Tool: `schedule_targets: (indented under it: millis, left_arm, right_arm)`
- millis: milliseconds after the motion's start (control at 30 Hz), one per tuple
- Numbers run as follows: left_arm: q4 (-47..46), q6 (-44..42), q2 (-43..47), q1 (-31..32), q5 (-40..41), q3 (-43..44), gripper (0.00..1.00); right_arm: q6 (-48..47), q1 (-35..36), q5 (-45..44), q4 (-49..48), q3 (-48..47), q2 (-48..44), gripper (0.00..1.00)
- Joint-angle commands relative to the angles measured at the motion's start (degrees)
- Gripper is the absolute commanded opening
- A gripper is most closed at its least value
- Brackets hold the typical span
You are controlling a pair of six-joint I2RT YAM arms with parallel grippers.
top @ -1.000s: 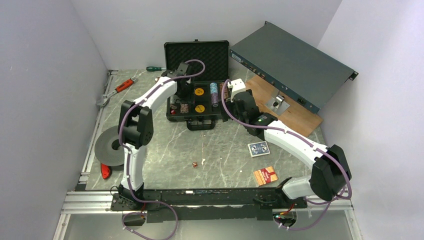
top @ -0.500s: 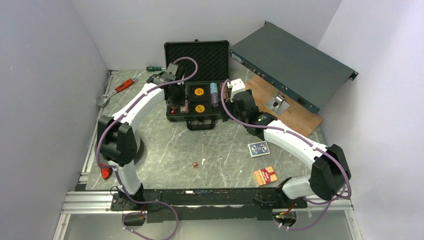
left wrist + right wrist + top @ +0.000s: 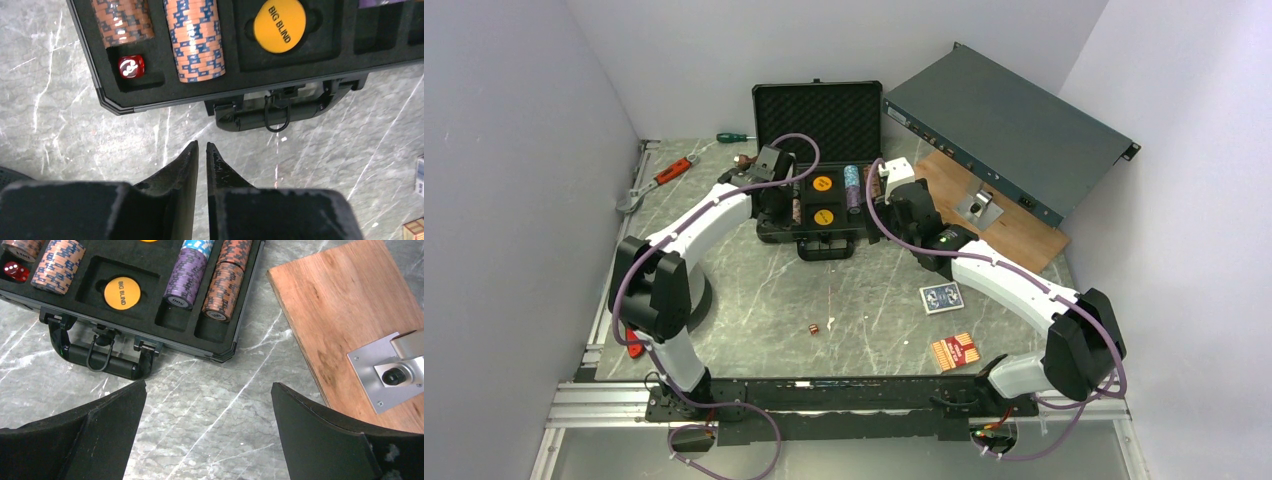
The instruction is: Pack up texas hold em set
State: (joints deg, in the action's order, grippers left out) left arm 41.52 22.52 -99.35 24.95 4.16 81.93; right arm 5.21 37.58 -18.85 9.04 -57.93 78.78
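The black case (image 3: pixel 769 236) lies open at the back of the table, its egg-crate foam lid (image 3: pixel 817 108) upright. Its tray holds orange striped chip stacks (image 3: pixel 197 37), a red die (image 3: pixel 131 66), a yellow BIG BLIND button (image 3: pixel 279 25) and purple chips (image 3: pixel 184 277). My left gripper (image 3: pixel 202 145) hovers over bare table just in front of the case's front left corner, shut with nothing between its fingers. My right gripper (image 3: pixel 208 385) hangs wide open and empty near the case's front right corner. A blue card deck (image 3: pixel 941 297), a red deck (image 3: pixel 955 350) and small dice (image 3: pixel 814 327) lie on the table.
A long grey-green rack box (image 3: pixel 1009 125) leans at the back right above a wooden board (image 3: pixel 1014 225) with a metal bracket (image 3: pixel 980 207). A green screwdriver (image 3: pixel 734 137) and a red-handled wrench (image 3: pixel 659 178) lie at the back left. A grey disc (image 3: pixel 629 295) sits by the left arm.
My left gripper has drawn back from over the case's left compartments to its front edge, and its jaws have closed. The right arm has not moved.
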Motion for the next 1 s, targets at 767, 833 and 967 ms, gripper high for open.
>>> schedule_targets:
  millis: [767, 833, 967]
  left_arm:
    - [-8.12, 3.38, -7.34, 0.27, 2.68, 1.12, 0.0]
    - [-7.95, 3.49, -8.05, 0.27, 3.26, 1.46, 0.0]
    - [-8.47, 3.76, -8.81, 0.27, 3.82, 1.7, 0.0]
  right_arm:
    - [0.67, -0.23, 0.66, -0.87, -2.88, 1.69, 1.0]
    - [0.67, -0.23, 0.66, -0.91, -2.84, 1.73, 1.0]
    - [0.68, -0.23, 0.66, -0.89, -2.89, 1.73, 1.0]
